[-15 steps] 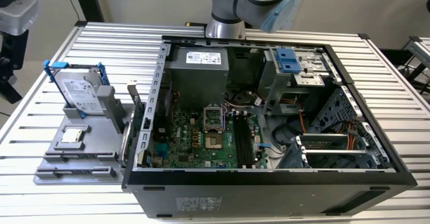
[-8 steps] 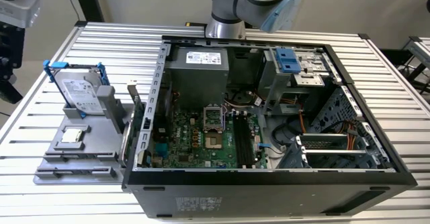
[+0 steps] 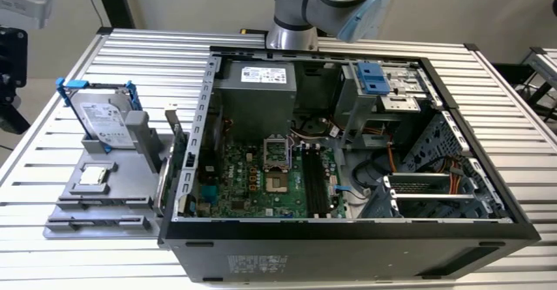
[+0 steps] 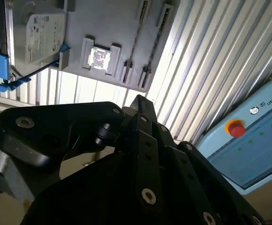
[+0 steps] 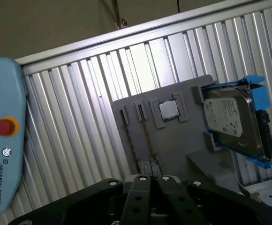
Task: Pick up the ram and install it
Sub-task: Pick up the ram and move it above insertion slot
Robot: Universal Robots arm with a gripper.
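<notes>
The ribbed aluminium table (image 3: 87, 264) carries an open black computer case (image 3: 348, 238) lying on its side, its green motherboard (image 3: 261, 186) facing up. The grey and light blue robot arm (image 3: 322, 3) rises from the table's far edge behind the case.

On the exterior view's left of the case sits a flat grey fixture tray (image 3: 130, 179). A silver hard drive in a blue frame (image 3: 109, 122) stands upright at the tray's far end. A small square silver processor chip (image 3: 94, 174) lies flat in a pocket nearer the front.

In both wrist views the black bolted linkage bars (image 5: 150, 192) (image 4: 145, 154) that carry the jaws sit in the foreground, well apart from the tray beyond them. The jaws are together.

A light blue control pendant with a red button (image 5: 5, 126) (image 4: 235, 127) lies beside the table.

I cannot place the ram for certain. 2 long dark strips (image 3: 316, 184) run along the motherboard's memory slots, but I cannot tell if one is the ram.
</notes>
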